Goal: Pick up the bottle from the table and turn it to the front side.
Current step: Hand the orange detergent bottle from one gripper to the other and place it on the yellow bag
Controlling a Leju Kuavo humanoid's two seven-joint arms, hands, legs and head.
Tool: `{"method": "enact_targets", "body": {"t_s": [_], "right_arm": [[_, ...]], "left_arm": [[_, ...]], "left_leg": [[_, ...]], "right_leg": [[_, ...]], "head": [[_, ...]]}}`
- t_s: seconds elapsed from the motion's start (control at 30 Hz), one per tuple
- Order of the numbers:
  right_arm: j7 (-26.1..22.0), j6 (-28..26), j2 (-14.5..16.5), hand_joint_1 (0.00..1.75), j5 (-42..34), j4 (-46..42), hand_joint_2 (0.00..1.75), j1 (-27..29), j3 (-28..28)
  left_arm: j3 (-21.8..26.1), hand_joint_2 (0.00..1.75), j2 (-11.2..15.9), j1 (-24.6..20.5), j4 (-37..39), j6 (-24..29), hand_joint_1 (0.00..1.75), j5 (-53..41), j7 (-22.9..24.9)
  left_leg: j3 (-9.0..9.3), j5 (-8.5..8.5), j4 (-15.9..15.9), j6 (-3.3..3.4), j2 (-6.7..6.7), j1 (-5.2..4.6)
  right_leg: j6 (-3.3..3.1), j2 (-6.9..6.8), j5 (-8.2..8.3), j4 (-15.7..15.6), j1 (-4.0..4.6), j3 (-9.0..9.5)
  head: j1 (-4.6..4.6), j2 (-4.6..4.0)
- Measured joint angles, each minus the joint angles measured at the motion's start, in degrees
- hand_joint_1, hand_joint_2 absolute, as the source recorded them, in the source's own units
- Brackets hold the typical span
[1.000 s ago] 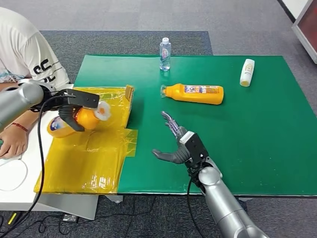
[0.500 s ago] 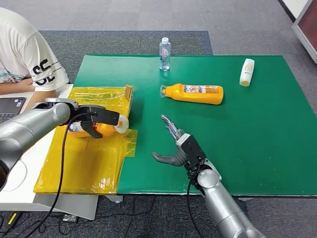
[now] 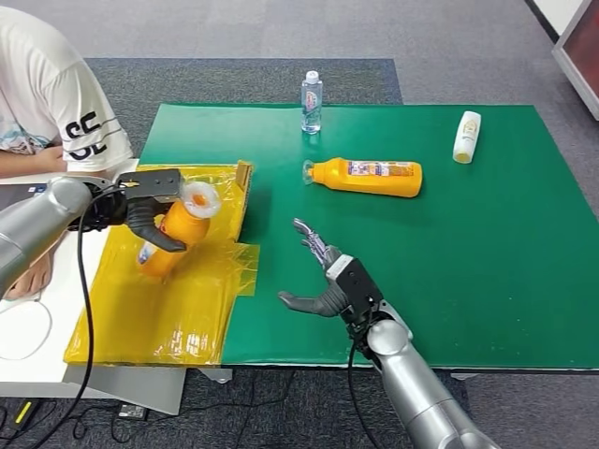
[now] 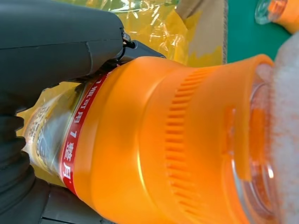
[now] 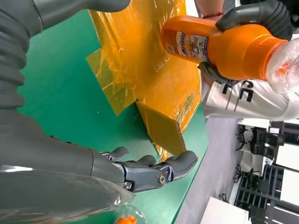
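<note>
My left hand [image 3: 145, 210] grips an orange bottle [image 3: 177, 229] with a clear cap above the yellow plastic sheet [image 3: 169, 309]. The bottle is tilted, its cap end raised and its base low. In the left wrist view the bottle [image 4: 159, 140] lies across my left hand [image 4: 53, 42], its red-edged label near the palm. The right wrist view shows the same bottle [image 5: 218, 44] with dark fingers [image 5: 260, 14] over its neck. My right hand [image 3: 328, 281] hovers open over the green mat [image 3: 459, 262], fingers spread, holding nothing; it is my right hand [image 5: 70, 168] in its own wrist view.
A second orange bottle [image 3: 367, 176] lies on its side mid-mat. A small water bottle [image 3: 312, 101] stands at the mat's far edge, and a white bottle [image 3: 467, 137] lies at the far right. A person in a white shirt [image 3: 50, 94] sits at the left.
My left hand has swung the bottle from lying level to tilted, with the cap end raised. The right hand has drifted slightly to the left, still open.
</note>
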Motion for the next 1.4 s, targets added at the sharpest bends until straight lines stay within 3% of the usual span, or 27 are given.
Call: {"method": "enact_targets", "body": {"t_s": [0.2, 0.43, 0.87, 1.17, 1.23, 1.3, 1.37, 1.4], "right_arm": [[-0.15, -0.39, -0.01, 0.0, -0.61, 0.17, 1.75, -0.02, 0.77], [-0.26, -0.67, 0.0, 0.0, -0.67, 0.57, 1.75, -0.04, 1.19], [-0.04, -1.07, 0.53, 0.0, -0.54, 0.88, 1.75, -0.25, 1.97], [0.0, -1.06, 0.7, 0.0, -0.49, 1.22, 1.75, -0.22, 2.35], [0.0, -1.05, 0.77, 0.0, -0.45, 1.25, 1.75, -0.22, 2.38], [0.0, -1.04, 0.85, 0.0, -0.4, 1.27, 1.75, -0.22, 2.47], [0.0, -1.02, 0.93, 0.0, -0.36, 1.28, 1.75, -0.22, 2.63], [0.0, -1.01, 0.96, 0.0, -0.34, 1.28, 1.75, -0.22, 2.72]], "left_arm": [[1.8, 1.75, 2.13, 1.43, -1.16, 0.73, 1.75, -0.71, 0.35], [1.81, 1.75, 2.58, 1.96, -1.31, 1.73, 1.75, -2.63, 1.08], [-0.2, 1.75, -0.79, 1.01, -1.08, 5.59, 1.75, -8.89, 3.91], [-0.59, 1.75, -1.3, 0.9, -0.85, 6.13, 1.75, -9.02, 3.52], [-0.62, 1.75, -1.3, 0.91, -0.85, 6.24, 1.1, -9.03, 3.38], [-0.62, 1.75, -1.29, 0.91, -0.85, 6.22, 0.23, -9.03, 3.13], [-0.62, 1.75, -1.21, 0.91, -0.85, 6.18, 0.0, -9.01, 2.85], [-0.62, 1.75, -1.14, 0.91, -0.85, 6.19, 0.0, -8.97, 2.76]], "left_leg": [[0.0, -0.01, 0.0, -0.01, 0.0, -0.02], [0.01, -0.02, 0.0, -0.01, -0.01, -0.02], [0.04, 0.01, 0.0, -0.01, -0.01, -0.01], [0.03, 0.0, 0.0, -0.01, -0.01, -0.01], [0.03, 0.0, 0.0, -0.01, -0.01, -0.01], [0.03, 0.0, 0.0, -0.01, -0.01, -0.01], [0.03, 0.0, 0.0, -0.01, -0.01, -0.01], [0.03, 0.0, 0.0, -0.01, -0.01, -0.01]], "right_leg": [[-0.01, 0.0, -0.01, 0.0, -0.02, 0.0], [0.0, 0.0, -0.01, -0.01, -0.02, 0.01], [0.0, 0.0, 0.02, 0.0, -0.02, 0.02], [0.0, -0.01, 0.01, 0.0, -0.01, 0.02], [0.0, 0.0, 0.01, 0.01, -0.01, 0.02], [0.0, -0.01, 0.01, 0.01, -0.01, 0.02], [0.0, -0.01, 0.01, 0.01, -0.01, 0.03], [0.0, -0.01, 0.01, 0.01, -0.01, 0.03]], "head": [[0.0, 0.0], [0.0, 0.0], [0.0, 0.0], [-0.01, 0.0], [-0.01, 0.0], [0.0, 0.0], [0.0, 0.0], [0.0, 0.0]]}}
